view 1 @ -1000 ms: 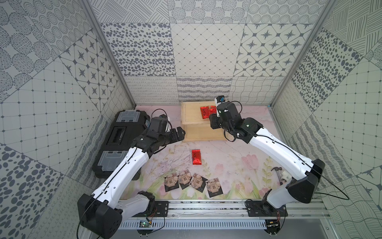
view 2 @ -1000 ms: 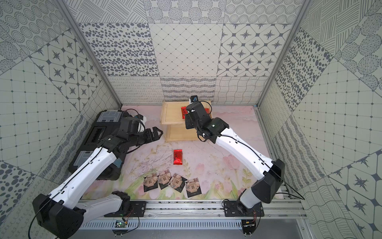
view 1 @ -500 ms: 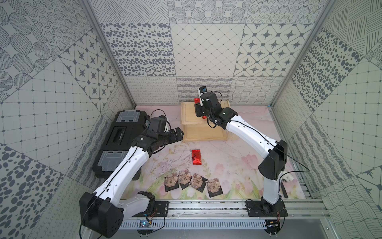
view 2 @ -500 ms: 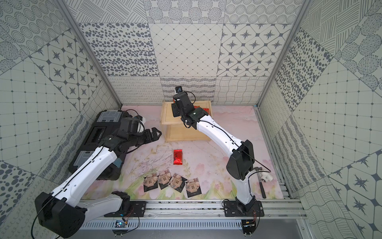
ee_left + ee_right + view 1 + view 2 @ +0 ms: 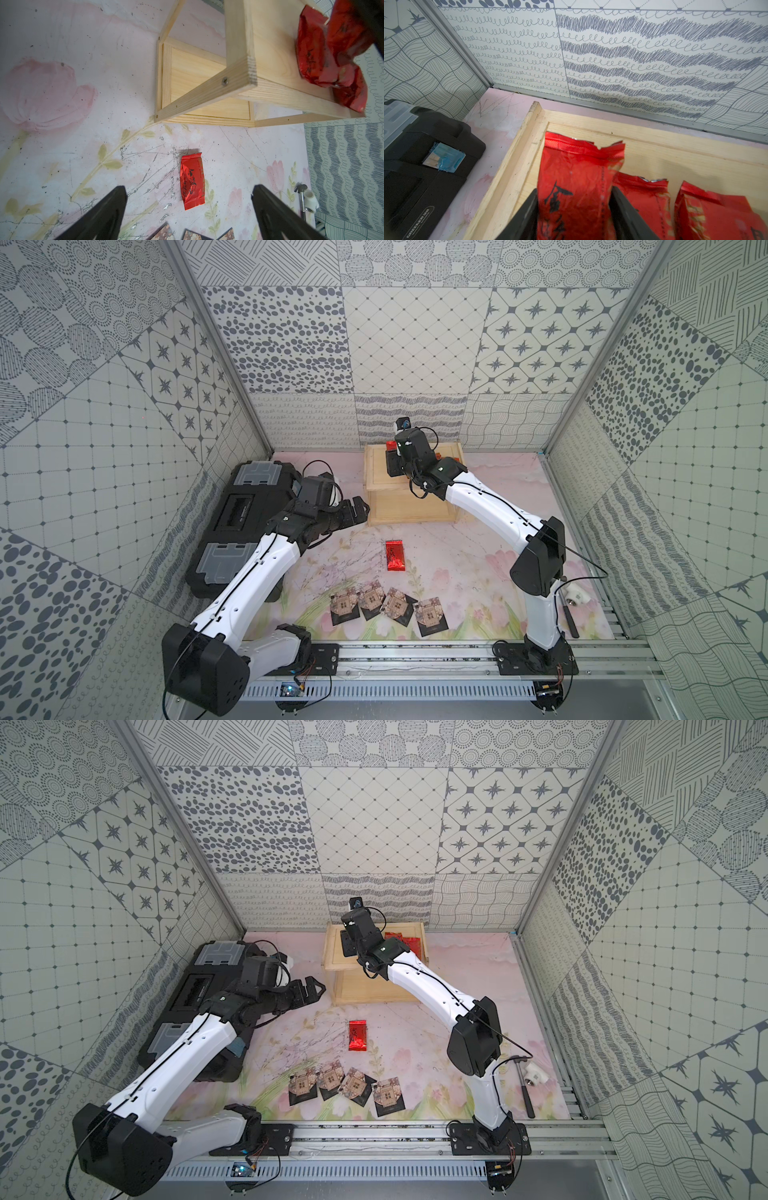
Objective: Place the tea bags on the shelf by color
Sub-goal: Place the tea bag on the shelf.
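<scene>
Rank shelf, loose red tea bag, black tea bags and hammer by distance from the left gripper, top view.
From the left gripper, in a top view:
1. Shelf: just beside its open jaws.
2. Red tea bag: mid-mat, in front of the shelf.
3. Black tea bags: row near the front rail.
4. Hammer: far across, by the right arm's base.

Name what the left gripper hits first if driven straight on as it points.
Probably the shelf, at its lower front corner; the open left gripper aims at it from close by, though height is unclear.
</scene>
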Controlling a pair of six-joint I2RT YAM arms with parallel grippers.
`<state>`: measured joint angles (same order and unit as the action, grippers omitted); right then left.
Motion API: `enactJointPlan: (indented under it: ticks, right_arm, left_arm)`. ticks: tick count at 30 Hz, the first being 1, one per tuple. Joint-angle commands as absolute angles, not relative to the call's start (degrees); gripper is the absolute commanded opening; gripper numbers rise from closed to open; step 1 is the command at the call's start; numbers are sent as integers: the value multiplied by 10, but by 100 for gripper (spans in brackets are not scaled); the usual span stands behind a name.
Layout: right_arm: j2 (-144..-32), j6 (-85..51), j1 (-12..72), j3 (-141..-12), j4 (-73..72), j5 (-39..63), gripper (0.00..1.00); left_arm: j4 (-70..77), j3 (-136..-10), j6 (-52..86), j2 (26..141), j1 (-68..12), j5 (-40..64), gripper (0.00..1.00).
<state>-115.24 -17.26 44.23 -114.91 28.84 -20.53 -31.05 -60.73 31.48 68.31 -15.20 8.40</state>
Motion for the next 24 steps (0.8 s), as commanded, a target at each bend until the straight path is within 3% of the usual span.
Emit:
enactJointPlan:
  ticks: [1,24]
  right_arm:
    - [-1166,-187,447,-1168,262,-230,55]
    - [-1194,-200,450,-1173,264,-246,58]
  left_arm:
    - [-293,-606,309,681,-144,108,99]
    - [-294,-600,304,669,-142,107,99]
